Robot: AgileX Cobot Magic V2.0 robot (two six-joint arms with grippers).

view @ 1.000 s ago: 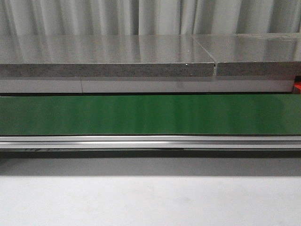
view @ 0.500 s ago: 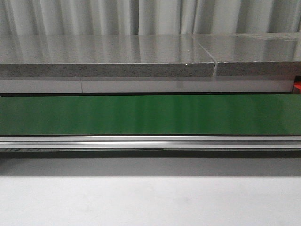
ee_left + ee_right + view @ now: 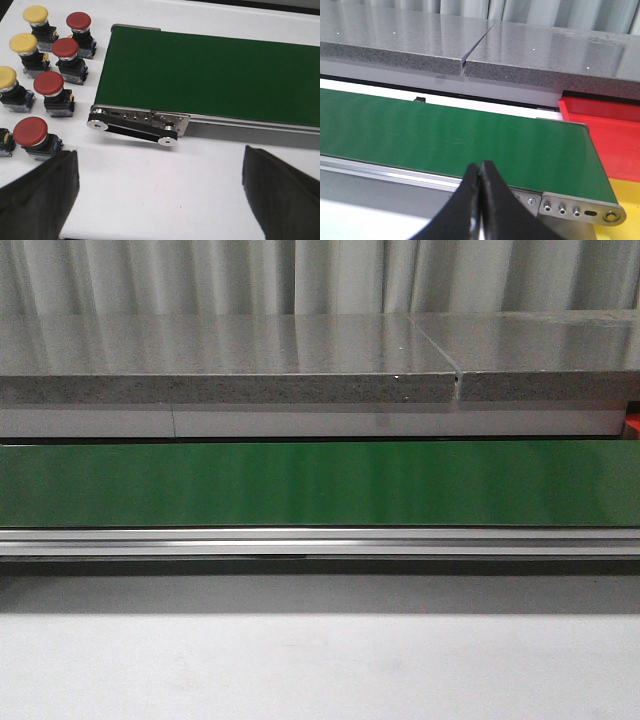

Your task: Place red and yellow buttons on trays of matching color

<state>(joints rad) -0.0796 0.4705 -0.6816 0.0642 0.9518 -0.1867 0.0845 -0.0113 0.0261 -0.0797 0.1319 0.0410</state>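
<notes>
Nothing has shifted across the last second in my front view: the long green conveyor belt point(image 3: 320, 483) runs the full width with its aluminium side rail point(image 3: 320, 541) below it, and the speckled grey stone slabs point(image 3: 230, 360) sit behind, exactly as before. Neither arm shows there.

Starting at the left, my left gripper point(image 3: 160, 192) hangs above the white tabletop point(image 3: 150, 190) with its two dark fingers point(image 3: 42, 192) spread wide apart and nothing between them. Ahead of the fingers on one side stand the push buttons on black bases: three yellow-capped push buttons point(image 3: 23, 43) in the outer column, four red-capped push buttons point(image 3: 48, 83) in the column nearer the belt, plus one more base cut off at the frame edge. They stand close together but apart, just beside the belt's roller end point(image 3: 137, 122).

Over on the right, my right gripper point(image 3: 481, 172) has its black fingertips pressed together, holding nothing. Just past them lies the belt's other end, and beyond that end sits the red plastic tray point(image 3: 610, 132), with the yellow plastic tray point(image 3: 625, 227) beside it, nearer the gripper.
</notes>
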